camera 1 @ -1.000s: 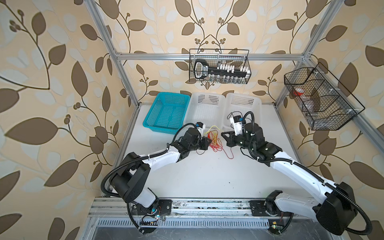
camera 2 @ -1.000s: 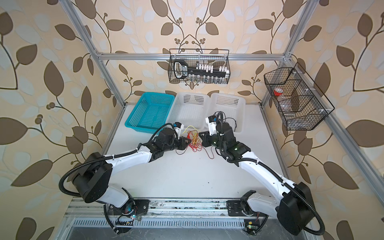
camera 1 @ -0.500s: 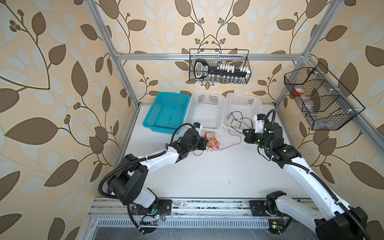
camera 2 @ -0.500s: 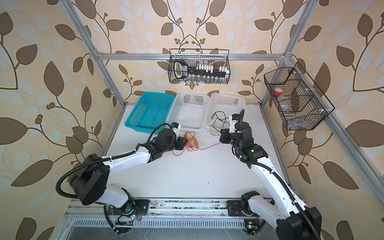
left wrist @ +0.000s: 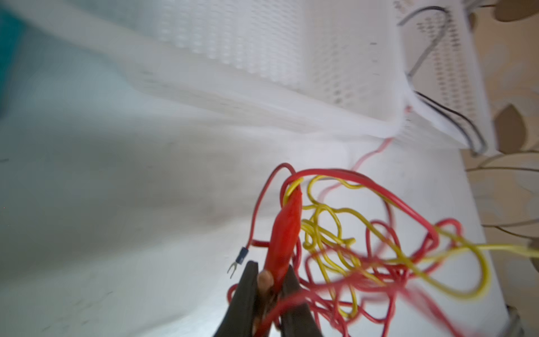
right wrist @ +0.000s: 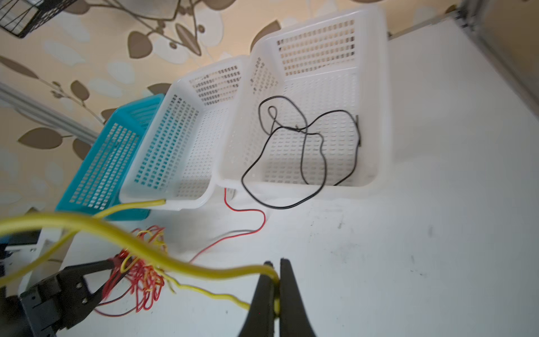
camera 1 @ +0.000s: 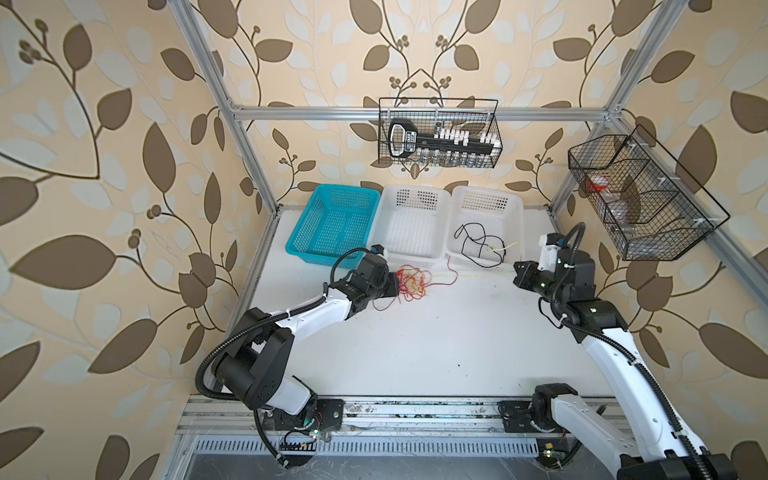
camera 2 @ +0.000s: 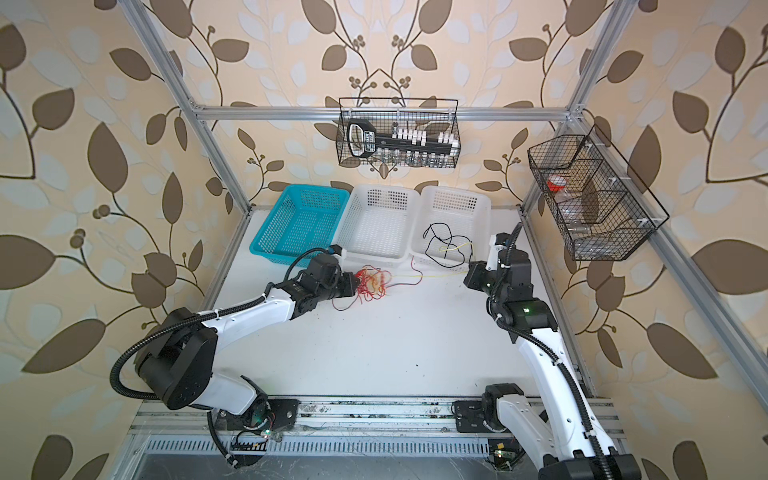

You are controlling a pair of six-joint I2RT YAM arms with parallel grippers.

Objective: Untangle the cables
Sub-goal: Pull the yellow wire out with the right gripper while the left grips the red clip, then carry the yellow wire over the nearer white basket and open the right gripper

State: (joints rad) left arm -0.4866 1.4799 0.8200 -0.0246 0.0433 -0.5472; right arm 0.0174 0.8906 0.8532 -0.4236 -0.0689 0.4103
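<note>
Both top views set you high at the near edge, looking steeply down over the whole table (camera 1: 415, 353). Each wrist view rides low and close, facing the white baskets (right wrist: 318, 43); both share the cables (left wrist: 284, 227).

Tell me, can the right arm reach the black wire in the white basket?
Likely yes: the thin black wire lies uncovered in the white plastic basket close by. But the right fingers are pinching a thin yellow wire, so they're busy.
</note>
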